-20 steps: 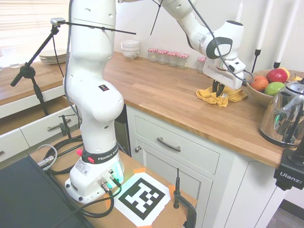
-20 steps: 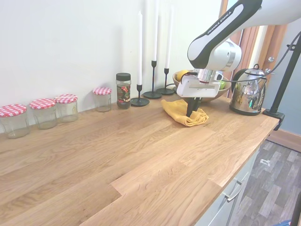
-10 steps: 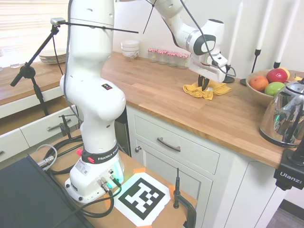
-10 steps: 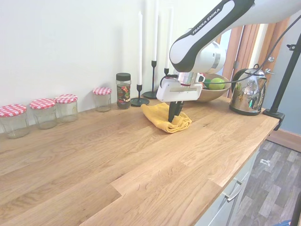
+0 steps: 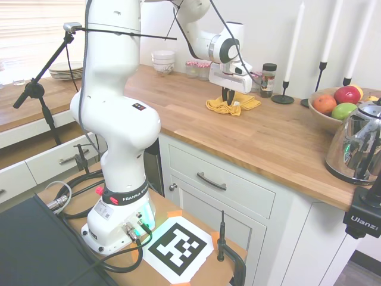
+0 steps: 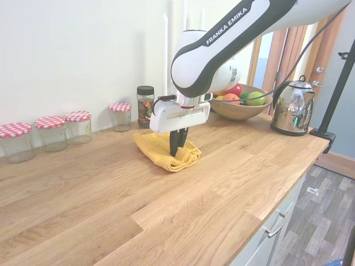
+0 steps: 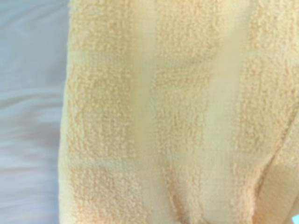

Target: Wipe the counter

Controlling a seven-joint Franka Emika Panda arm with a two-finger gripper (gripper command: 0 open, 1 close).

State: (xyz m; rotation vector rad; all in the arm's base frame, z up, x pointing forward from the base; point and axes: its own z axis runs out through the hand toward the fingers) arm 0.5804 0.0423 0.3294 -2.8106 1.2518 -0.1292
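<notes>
1. The gripper (image 5: 229, 102) points straight down, its fingers (image 6: 174, 148) drawn together and pinching a fold of the yellow cloth (image 6: 165, 151).
2. The cloth lies bunched on the table (image 6: 222, 183), pressed under the fingers; in the wrist view its terry weave (image 7: 177, 112) fills most of the picture.
3. The table is a long wooden top over white cabinets (image 5: 220, 190). The cloth sits in its rear half, nearer the wall than the front edge (image 5: 238, 156).
4. Behind the cloth, along the wall, stands a dark-lidded spice jar (image 6: 145, 106), just beside the gripper in the second exterior view.
5. Four jars with red-checked lids (image 6: 77, 126) line the wall further along, the nearest close to the cloth.
6. On the other side, a candlestick (image 5: 284, 89) stands near the wall, close to the cloth, then a fruit bowl (image 6: 239, 105) and a kettle (image 6: 292, 111), both well apart from the cloth.
7. Open room: the broad strip of bare wood between the cloth and the front edge is unobstructed in both exterior views (image 6: 183, 221).
8. Bare wood also runs from the cloth toward the checked jars, and toward the kettle along the front half.
9. At the far end of the table in the first exterior view, a stack of white bowls (image 5: 163, 62) stands near the wall.
</notes>
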